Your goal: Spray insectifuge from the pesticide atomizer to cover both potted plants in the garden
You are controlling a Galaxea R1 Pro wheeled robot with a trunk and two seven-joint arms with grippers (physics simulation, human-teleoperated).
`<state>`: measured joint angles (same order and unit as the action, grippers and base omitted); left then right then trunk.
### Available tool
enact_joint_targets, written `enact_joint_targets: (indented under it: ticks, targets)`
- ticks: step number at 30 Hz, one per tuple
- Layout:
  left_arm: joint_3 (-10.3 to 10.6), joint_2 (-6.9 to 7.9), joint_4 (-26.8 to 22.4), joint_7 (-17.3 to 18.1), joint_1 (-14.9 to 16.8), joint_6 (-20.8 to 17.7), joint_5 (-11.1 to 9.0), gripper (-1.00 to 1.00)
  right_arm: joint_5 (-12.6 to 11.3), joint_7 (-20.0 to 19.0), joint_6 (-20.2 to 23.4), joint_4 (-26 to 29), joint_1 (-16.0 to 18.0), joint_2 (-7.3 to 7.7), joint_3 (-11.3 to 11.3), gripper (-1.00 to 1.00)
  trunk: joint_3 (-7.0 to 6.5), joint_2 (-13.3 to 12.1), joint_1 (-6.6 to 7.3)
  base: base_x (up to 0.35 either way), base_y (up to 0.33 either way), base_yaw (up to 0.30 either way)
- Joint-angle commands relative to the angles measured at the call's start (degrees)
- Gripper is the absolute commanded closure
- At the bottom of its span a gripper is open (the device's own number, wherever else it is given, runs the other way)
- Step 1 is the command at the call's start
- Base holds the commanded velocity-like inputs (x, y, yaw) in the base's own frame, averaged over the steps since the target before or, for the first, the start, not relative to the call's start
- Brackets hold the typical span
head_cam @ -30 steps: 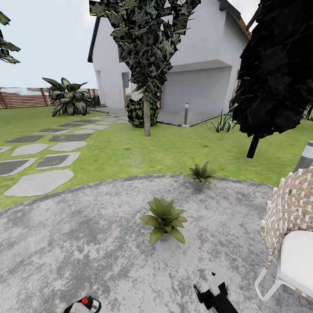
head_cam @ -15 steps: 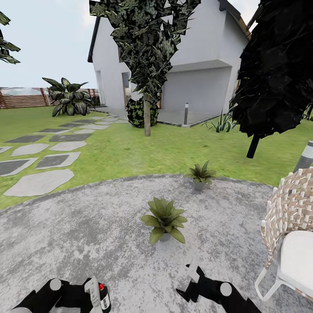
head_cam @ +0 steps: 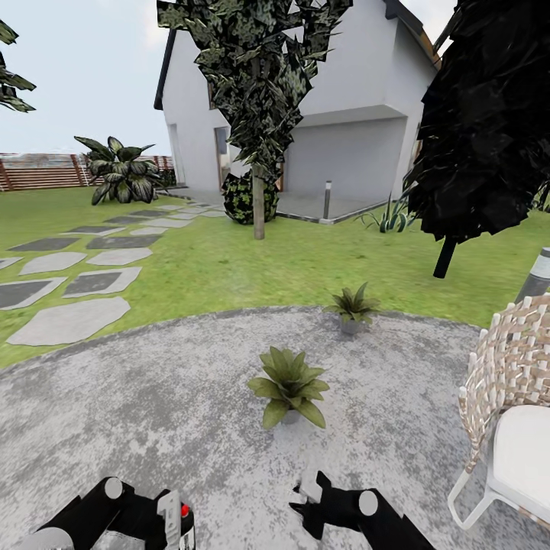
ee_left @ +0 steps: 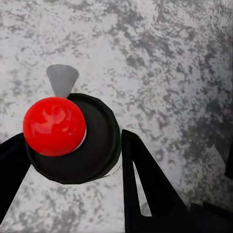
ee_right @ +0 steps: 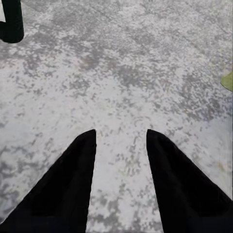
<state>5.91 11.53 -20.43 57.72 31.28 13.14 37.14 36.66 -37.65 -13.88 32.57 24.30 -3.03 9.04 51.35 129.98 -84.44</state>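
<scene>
The pesticide atomizer (head_cam: 176,522), red spot up, is pinched upright in the left gripper (ee_left: 73,145) low over the grey patio (head_cam: 137,412), the nearer potted plant (head_cam: 289,384) ahead, the farther potted plant (head_cam: 352,305) at the lawn's edge, and the right gripper (ee_right: 120,160) spread, holding nothing.

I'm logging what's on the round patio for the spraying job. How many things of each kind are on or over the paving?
Potted plants: 2 (near one, far one)
Pesticide atomizer: 1, clamped in the left gripper
Wicker chair: 1
Grippers: 2 (the right gripper is open, holding nothing)
Total: 6
</scene>
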Motion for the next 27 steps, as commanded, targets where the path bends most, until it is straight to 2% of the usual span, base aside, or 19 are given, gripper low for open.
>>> enact_joint_targets:
  ticks: [1, 4, 9, 13, 21, 27]
  targets:
    - [0.17, -0.20, -0.42, 0.03, 0.13, 0.37, 0.80, 1.00, 0.67, -0.16, -0.35, 0.19, 0.03, -0.08, -0.08, 1.00, 0.06, 0.02, 0.01, 0.000, 0.000, 0.000]
    - [0.19, -1.59, -1.42, 0.59, 0.32, 0.32, 2.49, 1.00, 0.75, -0.96, -0.34, 0.60, 0.12, -0.35, -0.07, 1.00, 0.06, 0.02, 0.01, 0.000, 0.000, 0.000]
    - [0.16, -4.66, -2.74, 1.07, 0.72, -1.58, 6.35, 1.00, 0.78, -5.03, -0.27, 1.82, 0.73, -1.44, -0.07, 1.00, 0.06, 0.02, 0.01, 0.000, 0.000, 0.000]
    - [0.16, -6.24, -3.66, 1.14, 0.79, -2.47, 8.01, 1.00, 0.78, -5.69, -0.27, 1.94, 1.08, -2.24, -0.07, 1.00, 0.06, 0.02, 0.01, 0.000, 0.000, 0.000]
    - [0.15, -7.98, -4.77, 1.13, 0.80, -2.71, 8.63, 1.00, 0.78, -5.94, -0.35, 1.97, 1.26, -4.24, -0.07, 1.00, 0.06, 0.02, 0.01, 0.000, 0.000, 0.000]
    - [0.15, -8.91, -4.91, 1.04, 0.80, -2.68, 8.65, 1.00, 0.78, -5.95, -0.36, 1.97, 1.27, -4.73, -0.07, 1.00, 0.06, 0.02, 0.01, 0.000, 0.000, 0.000]
